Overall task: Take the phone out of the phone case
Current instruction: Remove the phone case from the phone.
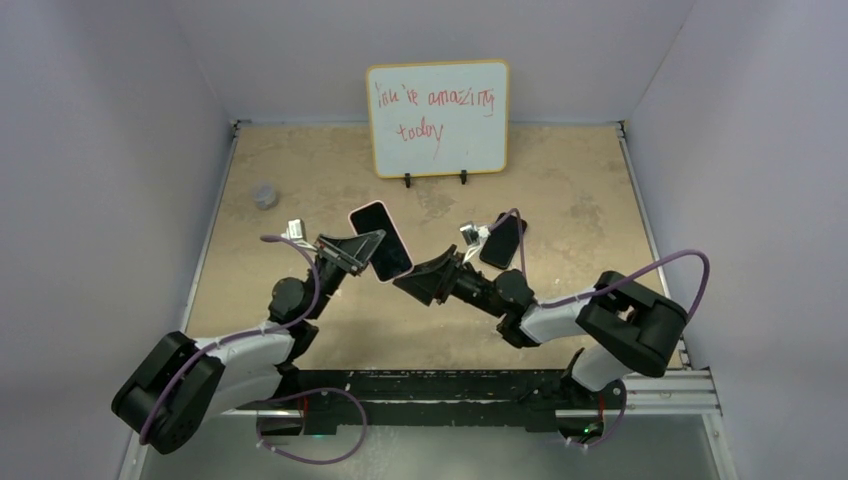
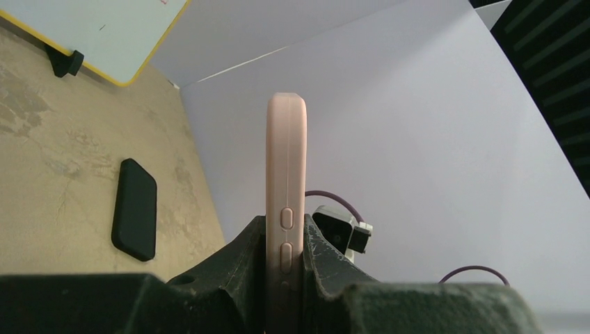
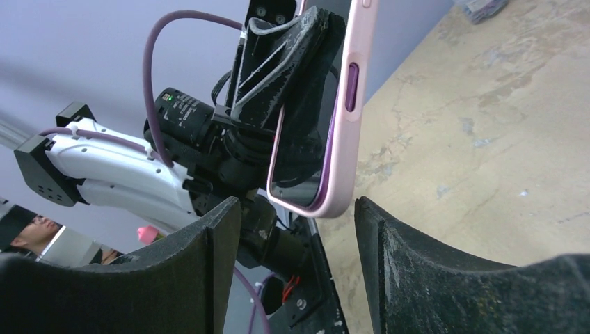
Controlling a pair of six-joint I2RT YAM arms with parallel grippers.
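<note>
Left gripper (image 1: 368,252): pressed together on the phone case (image 2: 285,160), one finger (image 2: 240,268) on each flat face, gripping its lower part.
Phone case: pink, held clear of the table (image 1: 560,190) near the centre. It stands edge-on in the left wrist view, with its side buttons just above the fingers.
Phone (image 1: 384,243): seated in the phone case, dark screen facing up and to the right.
Right gripper (image 1: 420,283): spread wide, just right of and nearer than the case's lower end. In the right wrist view the case's bottom corner hangs just above the gap between the fingers (image 3: 393,264), and no contact is visible.
Dark flat slab (image 2: 134,209): lying on the table right of centre, apart from both grippers.
Whiteboard (image 1: 437,118): upright at the far centre, red handwriting.
Small grey object (image 1: 265,195): far left on the table; too small to identify.
</note>
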